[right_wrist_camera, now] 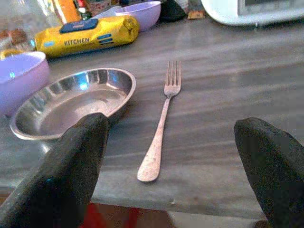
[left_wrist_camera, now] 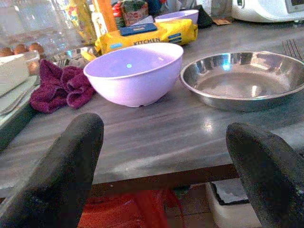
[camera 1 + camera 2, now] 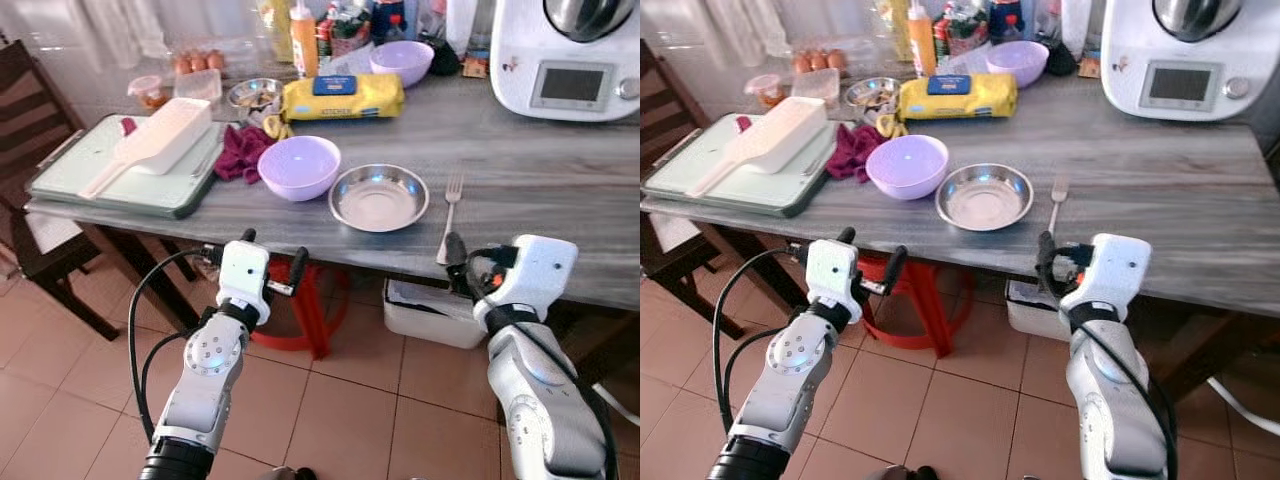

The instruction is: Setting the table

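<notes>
On the grey wooden table (image 3: 540, 170) a lilac bowl (image 3: 298, 166) stands beside a shallow steel dish (image 3: 379, 197). Right of the dish lies a fork (image 3: 449, 215), tines pointing away from me. A second lilac bowl (image 3: 401, 62) sits at the back. My left gripper (image 3: 272, 252) hangs open a little above the level of the table's front edge, facing the lilac bowl (image 2: 134, 72). At the same height my right gripper (image 3: 468, 265) is open, with the fork (image 1: 161, 128) straight ahead between its fingers (image 1: 78, 175). Neither holds anything.
A green tray (image 3: 70, 175) with a white scoop container lies at the left, a maroon cloth (image 3: 240, 150) beside it. A yellow kitchen pack (image 3: 342, 97) and a white kitchen machine (image 3: 570, 55) stand at the back. Under the table are a red stool (image 3: 310, 300) and a white bin (image 3: 430, 315).
</notes>
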You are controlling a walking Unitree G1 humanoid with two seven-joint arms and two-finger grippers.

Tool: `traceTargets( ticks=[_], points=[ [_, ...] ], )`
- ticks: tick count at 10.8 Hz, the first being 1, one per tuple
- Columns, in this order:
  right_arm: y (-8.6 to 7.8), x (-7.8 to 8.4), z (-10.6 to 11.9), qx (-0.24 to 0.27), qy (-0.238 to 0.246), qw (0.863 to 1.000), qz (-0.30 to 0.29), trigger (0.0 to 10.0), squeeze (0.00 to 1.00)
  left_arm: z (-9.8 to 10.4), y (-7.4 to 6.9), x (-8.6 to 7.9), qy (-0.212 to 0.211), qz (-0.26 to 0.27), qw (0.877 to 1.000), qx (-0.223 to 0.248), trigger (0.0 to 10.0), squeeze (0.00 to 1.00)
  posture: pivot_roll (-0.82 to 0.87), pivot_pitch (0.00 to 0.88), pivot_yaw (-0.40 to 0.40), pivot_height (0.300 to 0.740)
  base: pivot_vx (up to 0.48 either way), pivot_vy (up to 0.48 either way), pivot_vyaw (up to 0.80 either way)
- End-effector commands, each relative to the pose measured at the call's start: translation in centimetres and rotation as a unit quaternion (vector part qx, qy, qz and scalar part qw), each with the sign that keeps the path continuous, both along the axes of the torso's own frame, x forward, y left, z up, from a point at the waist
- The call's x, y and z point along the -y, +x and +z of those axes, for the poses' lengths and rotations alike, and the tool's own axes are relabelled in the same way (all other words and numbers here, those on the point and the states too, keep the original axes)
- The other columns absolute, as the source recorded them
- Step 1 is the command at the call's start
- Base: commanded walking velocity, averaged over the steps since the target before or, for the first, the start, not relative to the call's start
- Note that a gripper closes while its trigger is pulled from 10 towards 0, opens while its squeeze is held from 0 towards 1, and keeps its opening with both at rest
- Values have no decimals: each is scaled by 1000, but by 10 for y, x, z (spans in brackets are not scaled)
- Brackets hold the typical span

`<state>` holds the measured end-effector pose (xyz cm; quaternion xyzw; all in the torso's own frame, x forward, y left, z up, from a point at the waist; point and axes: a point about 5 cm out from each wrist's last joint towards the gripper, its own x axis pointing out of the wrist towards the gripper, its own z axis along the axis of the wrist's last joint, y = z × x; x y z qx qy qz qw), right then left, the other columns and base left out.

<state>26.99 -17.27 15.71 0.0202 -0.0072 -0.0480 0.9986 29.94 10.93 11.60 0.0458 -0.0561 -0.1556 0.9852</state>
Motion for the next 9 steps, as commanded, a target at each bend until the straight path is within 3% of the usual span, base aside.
traceTargets(
  ticks=[1,2,3,4,5,9],
  points=[
    [2,-3,-1,2,-16,1000,0,10000,0,-1,1,-1,11,4,1000,0,10000,0,-115,81,130,740,0,0,0],
    [2,-3,0,10,19,1000,13,10000,0,-1,2,0,14,10,1000,-1,10000,0,-117,78,128,740,0,0,0],
    [1,-1,0,25,-15,1000,3,10000,0,-1,3,-1,14,14,1000,-1,10000,0,-120,76,126,740,0,0,0],
    [1,-3,-2,17,-8,1000,10,10000,0,-1,3,0,15,15,1000,-2,10000,0,-122,76,125,740,0,0,0],
    [0,-4,-4,14,33,999,22,10000,0,-2,3,0,16,14,1000,-1,10000,0,-123,76,125,740,0,0,0],
    [-4,-5,-10,4,46,998,31,10000,0,-2,3,2,19,10,1000,-2,10000,0,-123,83,132,740,0,0,0]
  ],
)
